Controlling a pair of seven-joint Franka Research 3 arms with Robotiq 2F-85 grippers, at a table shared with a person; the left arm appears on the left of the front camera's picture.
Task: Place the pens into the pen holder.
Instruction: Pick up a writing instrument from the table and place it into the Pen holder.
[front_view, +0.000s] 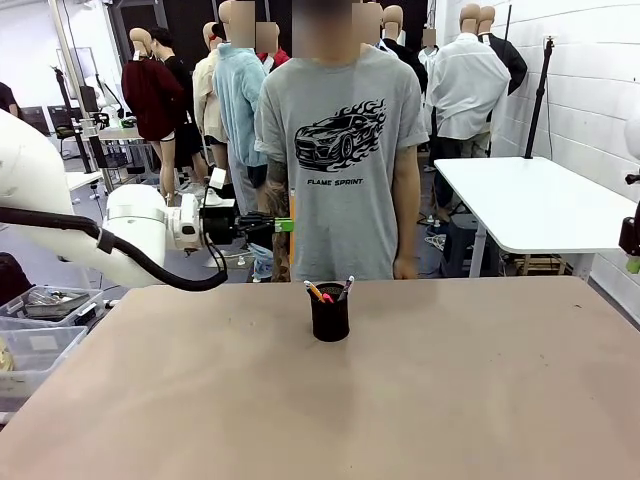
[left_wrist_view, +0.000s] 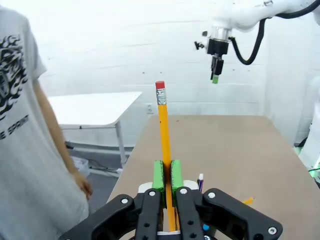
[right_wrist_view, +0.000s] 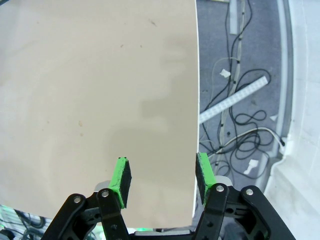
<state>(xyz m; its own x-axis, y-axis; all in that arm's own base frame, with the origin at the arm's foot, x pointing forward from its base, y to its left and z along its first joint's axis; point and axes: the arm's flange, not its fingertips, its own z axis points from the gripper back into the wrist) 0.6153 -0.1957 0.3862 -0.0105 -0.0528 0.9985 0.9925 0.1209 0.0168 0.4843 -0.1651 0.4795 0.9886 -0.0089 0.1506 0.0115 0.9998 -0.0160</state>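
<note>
Clamping the yellow pencil (left_wrist_view: 163, 135) by its middle, the left gripper (left_wrist_view: 166, 176) is carrying it high and left of the pen holder (front_view: 330, 313) — three pens already standing inside — while the right gripper (right_wrist_view: 160, 179) is hanging apart, holding nothing, over the table's (right_wrist_view: 90, 90) right edge.

1. Slim yellow-orange wooden pencil (left_wrist_view: 163, 145) shows a red eraser above a silver band.
2. Left gripper (left_wrist_view: 166, 176): black frame, bright green pads.
3. Small black wire-mesh cylindrical pen holder (front_view: 330, 313) carries orange-red and white-silver pen tips.
4. Flat tabletop (front_view: 450, 390) reads plain pinkish-tan.
5. Person's grey T-shirt (front_view: 345, 150) bears a black flaming-car print.
</note>
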